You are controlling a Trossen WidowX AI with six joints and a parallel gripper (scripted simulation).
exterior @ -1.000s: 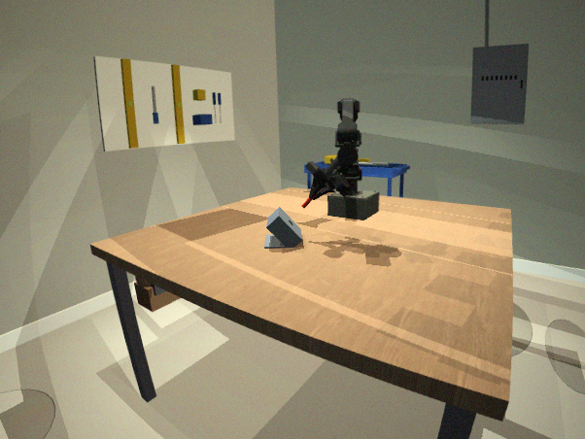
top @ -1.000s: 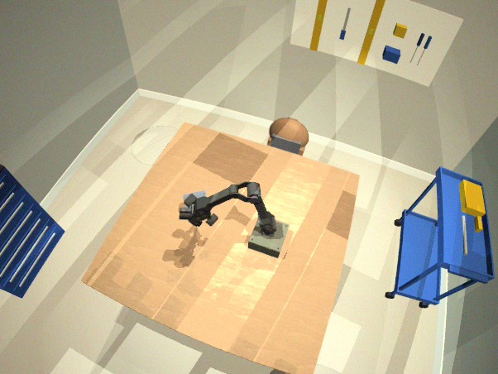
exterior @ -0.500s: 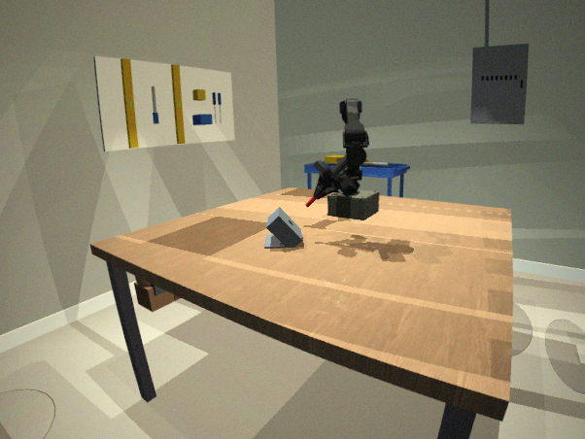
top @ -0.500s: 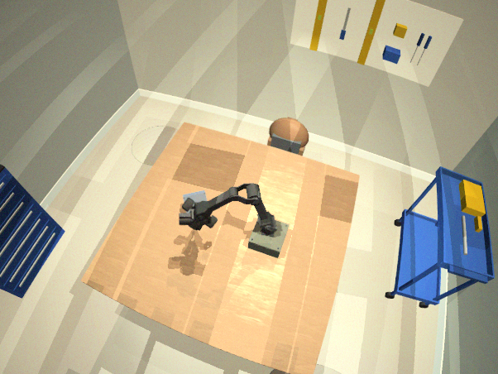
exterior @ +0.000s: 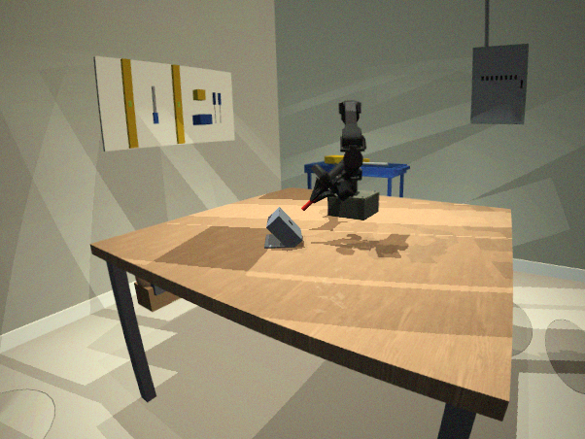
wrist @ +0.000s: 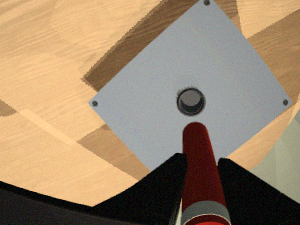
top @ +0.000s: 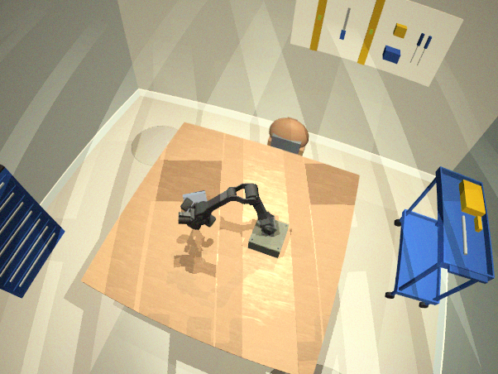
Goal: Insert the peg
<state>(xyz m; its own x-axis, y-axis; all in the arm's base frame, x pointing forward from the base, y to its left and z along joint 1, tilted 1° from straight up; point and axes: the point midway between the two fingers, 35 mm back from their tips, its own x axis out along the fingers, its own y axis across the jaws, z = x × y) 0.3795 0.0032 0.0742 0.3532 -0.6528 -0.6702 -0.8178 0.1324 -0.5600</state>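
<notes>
gripper (wrist: 199, 181) clenched on red round peg (wrist: 201, 181) (tip just short of hole (wrist: 191, 100)), aimed at sloped grey panel (wrist: 153, 88), above wooden table (exterior: 369, 301).

top looks down, exterior sideways across table (exterior: 340, 311), wrist close above panel (wrist: 159, 88)

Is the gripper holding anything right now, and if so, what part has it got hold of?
Yes. The gripper is shut on the red peg, gripping its upper part near the grey-banded top end; the free bottom end points toward the hole in the panel.
</notes>
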